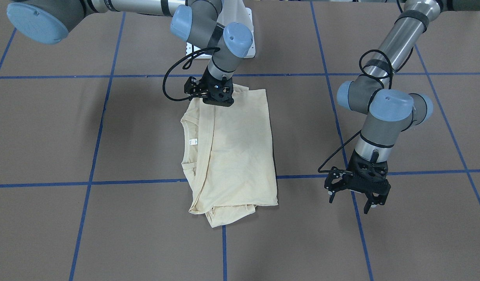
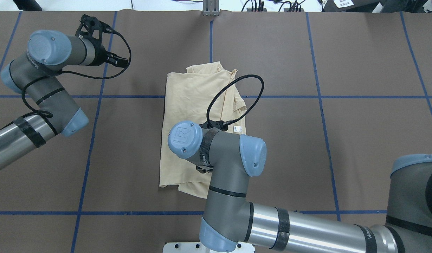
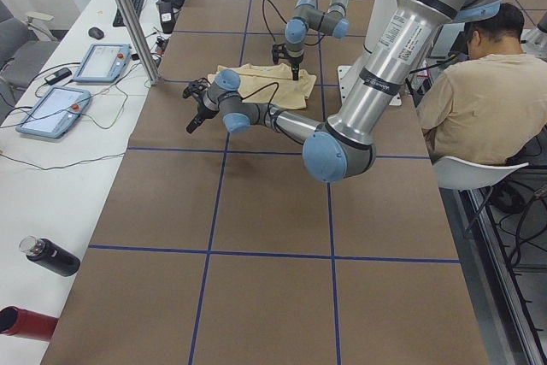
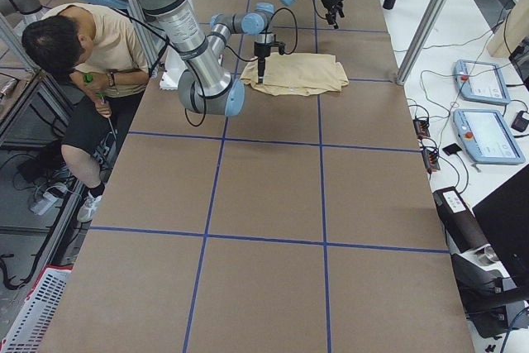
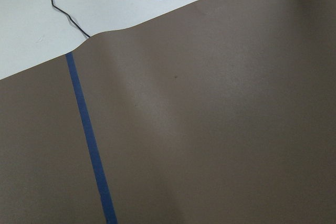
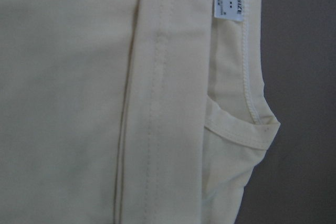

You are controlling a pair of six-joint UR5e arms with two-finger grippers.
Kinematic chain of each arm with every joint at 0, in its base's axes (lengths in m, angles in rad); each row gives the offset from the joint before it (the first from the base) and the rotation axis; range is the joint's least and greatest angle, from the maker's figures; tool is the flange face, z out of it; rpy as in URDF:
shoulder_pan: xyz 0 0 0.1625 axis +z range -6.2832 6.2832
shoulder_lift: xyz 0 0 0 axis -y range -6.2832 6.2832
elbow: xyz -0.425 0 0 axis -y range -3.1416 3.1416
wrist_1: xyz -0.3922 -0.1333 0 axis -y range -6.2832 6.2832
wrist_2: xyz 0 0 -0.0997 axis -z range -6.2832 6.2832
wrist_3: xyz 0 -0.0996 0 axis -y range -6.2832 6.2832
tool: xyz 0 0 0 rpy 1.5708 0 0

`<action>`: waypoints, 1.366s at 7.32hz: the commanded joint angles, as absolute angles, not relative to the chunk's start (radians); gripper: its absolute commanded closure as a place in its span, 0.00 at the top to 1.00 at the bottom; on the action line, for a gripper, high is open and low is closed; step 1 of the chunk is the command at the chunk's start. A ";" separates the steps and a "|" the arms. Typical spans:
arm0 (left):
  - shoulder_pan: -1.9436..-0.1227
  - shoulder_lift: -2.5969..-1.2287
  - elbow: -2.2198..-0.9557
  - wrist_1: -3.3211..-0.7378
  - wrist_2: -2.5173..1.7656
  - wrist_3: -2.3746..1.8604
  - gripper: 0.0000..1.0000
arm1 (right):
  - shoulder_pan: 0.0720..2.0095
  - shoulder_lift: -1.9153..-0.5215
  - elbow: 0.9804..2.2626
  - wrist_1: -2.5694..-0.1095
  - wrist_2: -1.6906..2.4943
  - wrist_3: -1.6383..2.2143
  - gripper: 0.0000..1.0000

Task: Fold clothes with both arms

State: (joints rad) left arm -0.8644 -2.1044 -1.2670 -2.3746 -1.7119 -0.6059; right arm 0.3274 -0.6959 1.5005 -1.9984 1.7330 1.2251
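Observation:
The cream-yellow shirt (image 1: 240,148) lies folded into a long rectangle in the middle of the brown table, plain side up, and it also shows from overhead (image 2: 191,116). Its neck opening with the small white label (image 1: 192,141) (image 6: 229,2) sits on one long side. My right gripper (image 1: 218,102) points straight down onto the shirt's edge nearest the robot base. Its fingers are hidden, so I cannot tell its state. My left gripper (image 1: 349,205) hangs open and empty over bare table, well away from the shirt's far corner. The left wrist view shows only table cover, blue tape (image 5: 89,145) and a white surface with black cables.
A seated person (image 3: 479,91) is beside the robot's white pedestal base (image 1: 243,23). Two teach pendants (image 3: 102,61) and cables lie on the white side table past a metal post (image 3: 128,14). Bottles (image 3: 51,256) lie at that table's near end.

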 commanded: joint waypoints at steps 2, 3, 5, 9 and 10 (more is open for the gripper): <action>-0.865 -2.105 -1.267 -2.375 -1.712 -0.606 1.00 | 0.327 -0.692 1.502 -1.999 1.724 1.226 0.67; -0.864 -2.105 -1.267 -2.375 -1.712 -0.606 1.00 | 0.327 -0.698 1.502 -2.000 1.723 1.224 0.47; -0.864 -2.105 -1.267 -2.375 -1.712 -0.606 1.00 | 0.336 -0.709 1.512 -2.029 1.709 1.204 0.12; -0.864 -2.106 -1.266 -2.375 -1.712 -0.606 1.00 | 0.313 -0.994 1.869 -2.115 1.640 1.109 0.36; -0.864 -2.106 -1.266 -2.375 -1.712 -0.606 1.00 | 0.305 -1.005 1.911 -2.115 1.637 1.112 0.86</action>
State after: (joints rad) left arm -0.8636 -2.1059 -1.2657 -2.3746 -1.7119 -0.6059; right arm 0.3213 -0.9645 1.8459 -2.1118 1.6579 1.1129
